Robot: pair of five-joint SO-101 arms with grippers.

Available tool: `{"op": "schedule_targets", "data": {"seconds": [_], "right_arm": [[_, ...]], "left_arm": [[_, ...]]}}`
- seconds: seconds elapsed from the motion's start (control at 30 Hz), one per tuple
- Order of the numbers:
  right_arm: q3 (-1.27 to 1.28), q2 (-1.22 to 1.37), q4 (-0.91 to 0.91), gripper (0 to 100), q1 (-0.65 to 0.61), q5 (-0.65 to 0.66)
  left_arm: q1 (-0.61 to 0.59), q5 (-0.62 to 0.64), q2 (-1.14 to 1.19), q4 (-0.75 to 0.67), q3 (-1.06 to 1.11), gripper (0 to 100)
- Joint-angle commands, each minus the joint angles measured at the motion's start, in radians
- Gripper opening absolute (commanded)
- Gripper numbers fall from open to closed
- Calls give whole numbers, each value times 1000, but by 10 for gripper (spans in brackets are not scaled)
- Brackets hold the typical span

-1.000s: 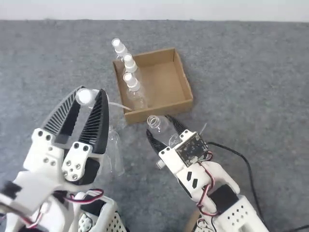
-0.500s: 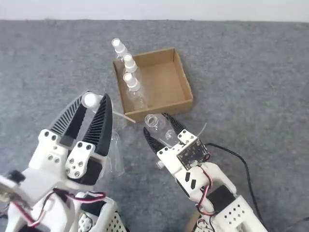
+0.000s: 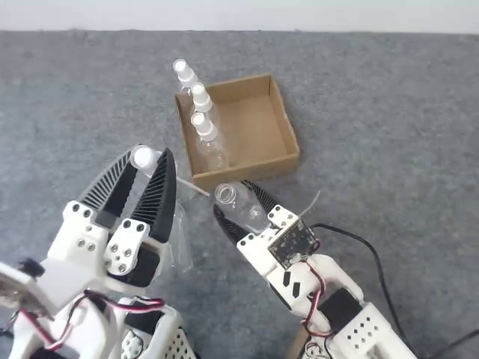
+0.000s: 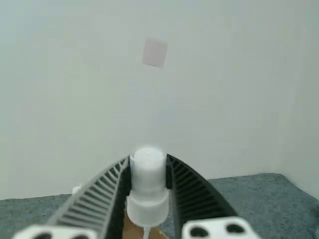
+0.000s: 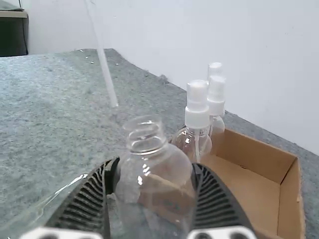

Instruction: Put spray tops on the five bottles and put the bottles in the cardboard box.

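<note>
My left gripper is shut on a white spray top, held in the air left of the cardboard box; its thin dip tube slants toward the box front. In the left wrist view the spray top sits between the ribbed fingers. My right gripper is shut on a clear open-necked bottle, upright just before the box front. The right wrist view shows this bottle with the dip tube hanging beyond its mouth.
Three capped bottles line the box's left side; the farthest is at the far corner, in or out I cannot tell. Another clear bottle lies on the grey carpet between the arms. The right half of the box floor is bare.
My right gripper has carried the open bottle leftward, nearer the dip tube. My left gripper has moved slightly down with the spray top.
</note>
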Motion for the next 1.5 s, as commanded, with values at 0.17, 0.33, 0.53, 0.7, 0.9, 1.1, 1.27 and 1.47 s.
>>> {"op": "schedule_targets", "data": {"seconds": [0.17, 0.33, 0.53, 0.7, 0.9, 1.1, 1.27, 1.47], "right_arm": [[20, -22, -18, 8, -27, 17], [20, -21, 7, 7, -73, 80], [20, -22, 8, 7, -67, 77], [21, -22, 8, 7, -65, 77], [21, -22, 2, 7, -48, 75], [21, -22, 1, 7, -39, 75], [21, -22, 1, 7, -39, 75], [21, -22, 1, 7, -39, 75]], "left_arm": [[2, 9, -207, -104, 151, 12], [2, 6, -247, -120, 186, 12], [6, 6, -249, -114, 191, 12], [8, 6, -252, -110, 193, 12], [9, 5, -252, -100, 188, 12], [9, -20, -252, -92, 191, 12], [89, -61, -253, -78, 186, 12], [121, -92, -253, -77, 193, 12]]}}
